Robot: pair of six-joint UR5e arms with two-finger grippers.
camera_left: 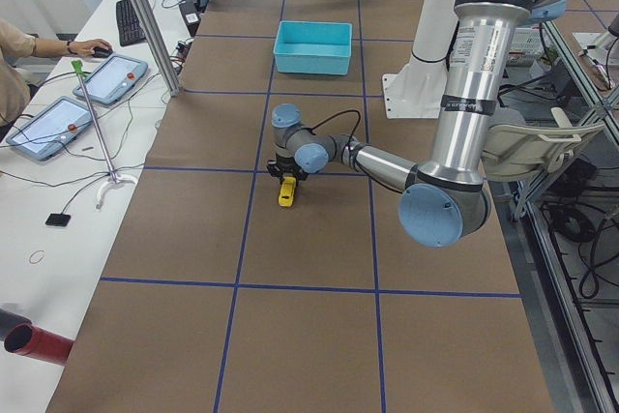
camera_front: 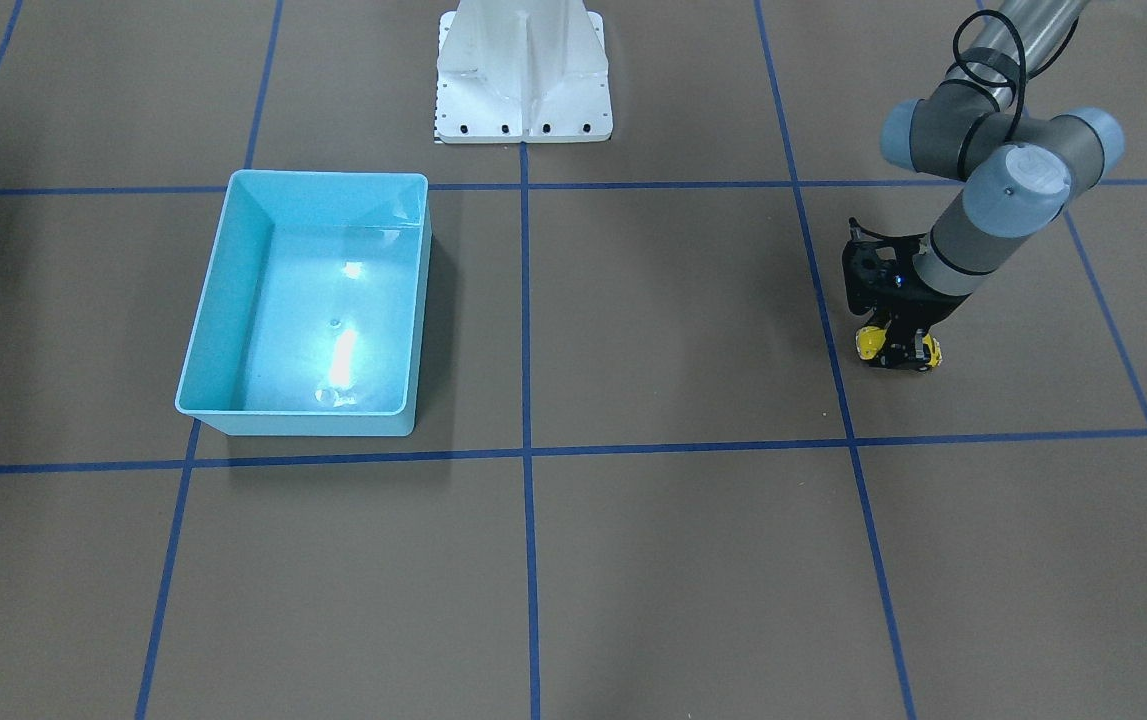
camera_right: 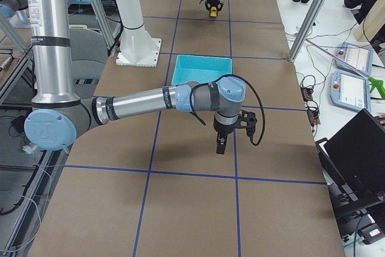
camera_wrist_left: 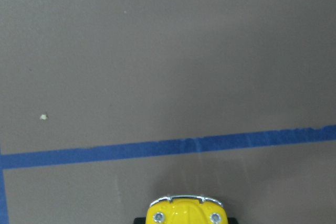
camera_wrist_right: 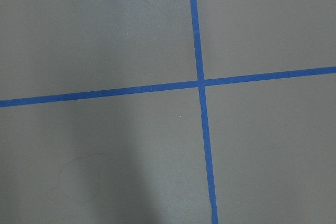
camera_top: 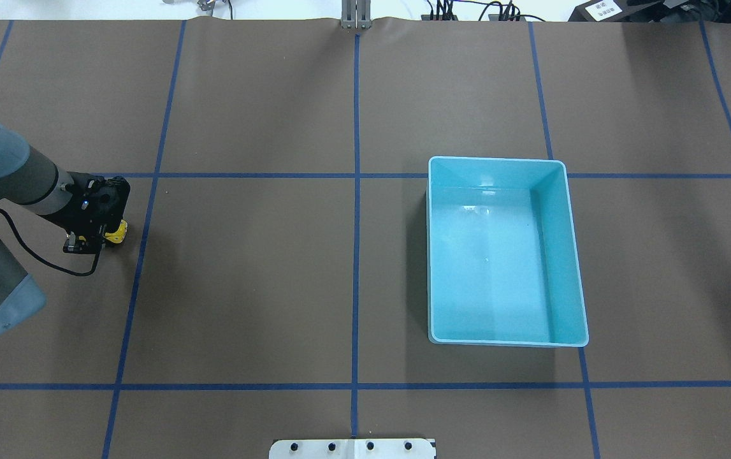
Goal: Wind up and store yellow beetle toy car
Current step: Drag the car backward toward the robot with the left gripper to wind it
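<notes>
1. Yellow beetle toy car [camera_front: 869,343] sits wheels-down on the tabletop [camera_front: 683,320] at the robot's left, well apart from the light blue bin [camera_front: 328,177].
2. Winding, as I judge it, calls for keeping the wheels pressed down and dragging straight backward, without lifting or skewing.
3. Left pincer [camera_front: 898,355] straddles its body, narrowed onto the sides, apparently gripping.
4. Right pincer [camera_right: 220,145] hangs over the tabletop; I cannot tell how far open it is.

Open table [camera_top: 263,274] runs from the left hand [camera_front: 898,352] to the light blue bin [camera_top: 430,255], whose upright walls are the one obstacle.
</notes>
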